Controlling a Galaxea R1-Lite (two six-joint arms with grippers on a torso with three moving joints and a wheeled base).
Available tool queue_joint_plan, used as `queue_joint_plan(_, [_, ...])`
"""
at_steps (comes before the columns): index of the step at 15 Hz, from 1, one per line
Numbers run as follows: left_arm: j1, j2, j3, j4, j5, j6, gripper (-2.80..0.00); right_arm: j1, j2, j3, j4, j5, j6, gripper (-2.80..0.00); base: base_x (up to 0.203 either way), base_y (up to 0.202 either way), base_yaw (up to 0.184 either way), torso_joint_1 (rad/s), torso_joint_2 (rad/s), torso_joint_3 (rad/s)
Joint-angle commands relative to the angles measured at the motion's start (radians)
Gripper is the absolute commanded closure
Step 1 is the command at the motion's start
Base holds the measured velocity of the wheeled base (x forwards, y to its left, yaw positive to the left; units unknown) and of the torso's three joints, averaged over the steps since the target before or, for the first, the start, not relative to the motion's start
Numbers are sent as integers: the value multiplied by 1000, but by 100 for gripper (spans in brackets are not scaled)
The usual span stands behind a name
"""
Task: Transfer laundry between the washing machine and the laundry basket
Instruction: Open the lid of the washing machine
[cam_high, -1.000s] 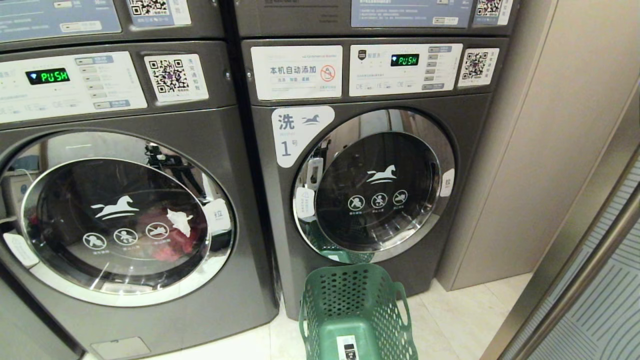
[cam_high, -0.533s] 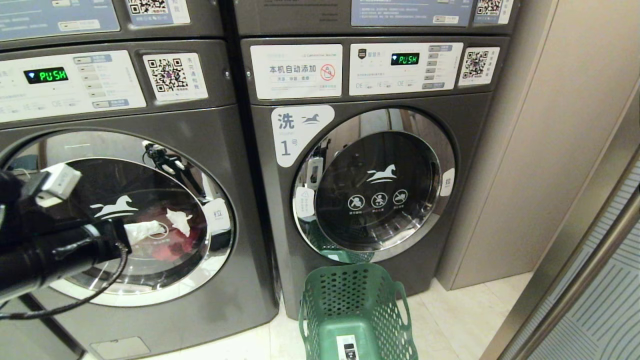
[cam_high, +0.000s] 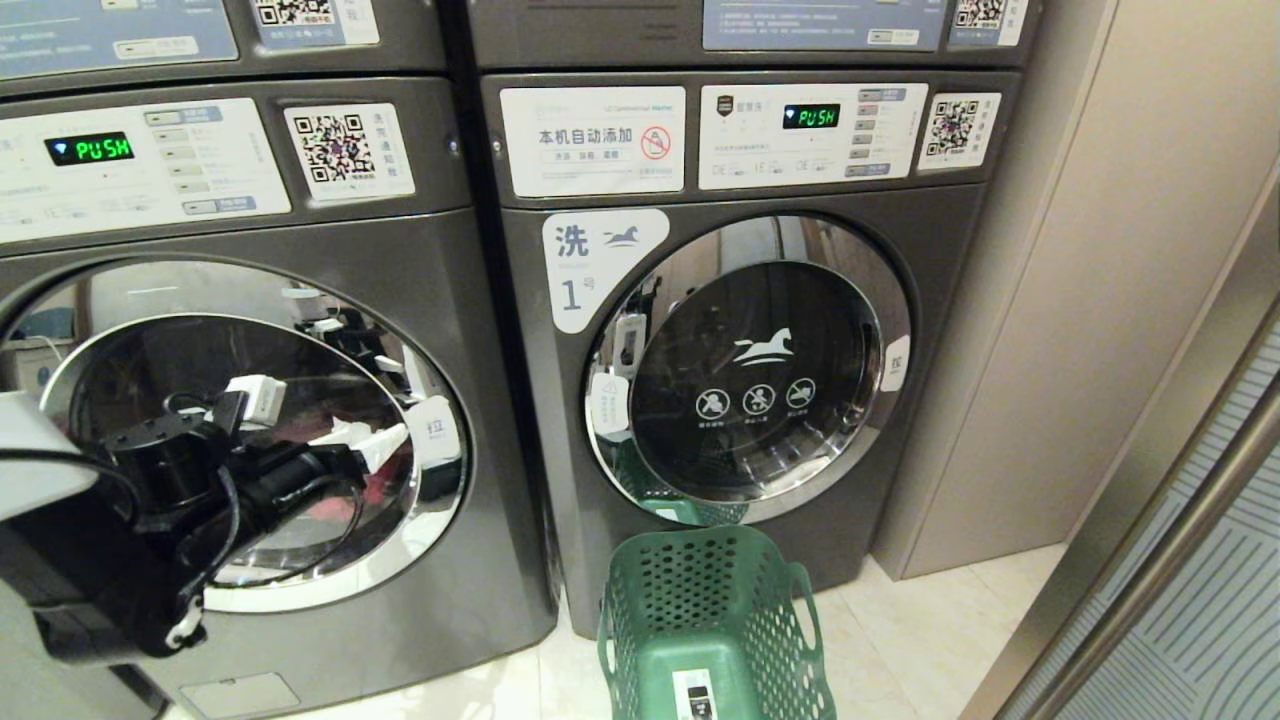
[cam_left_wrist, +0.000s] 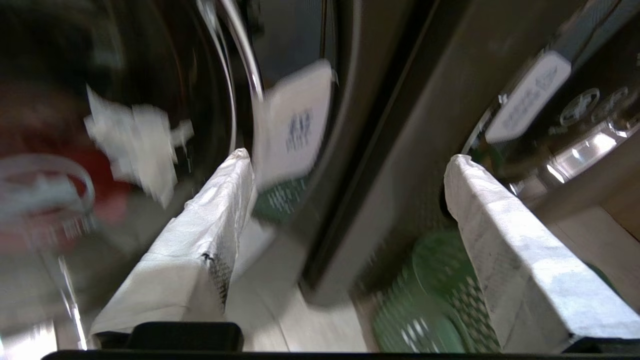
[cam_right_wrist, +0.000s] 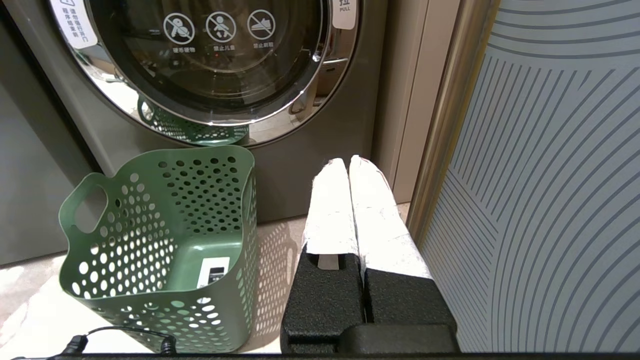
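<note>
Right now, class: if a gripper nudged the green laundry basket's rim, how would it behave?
The laundry basket looks empty with perforated plastic walls, so it is probably light. On smooth floor tiles it would likely slide. Standing tall and narrow, a high push might tip it.

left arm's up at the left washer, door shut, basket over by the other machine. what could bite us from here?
1. The left hand is open near the pull tab of the left washer door; the rim is curved chrome, so a finger may slip off the tab.
2. The green basket stands in front of the right washer, not below the left door, so clothes may drop on the floor.
</note>
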Motion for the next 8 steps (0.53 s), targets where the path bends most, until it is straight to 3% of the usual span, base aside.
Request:
queue_joint_plan(1, [8,117,-65,-48,-7,13,-280,0,0,0,0,0,0,0,0,0,0,0,0,0])
queue_joint_plan(4, [9,189,-173,-45,-10,50,-280,0,0,0,0,0,0,0,0,0,0,0,0,0])
queue_joint_plan(8, [7,227,-206,-42,-11,58,-280,0,0,0,0,0,0,0,0,0,0,0,0,0])
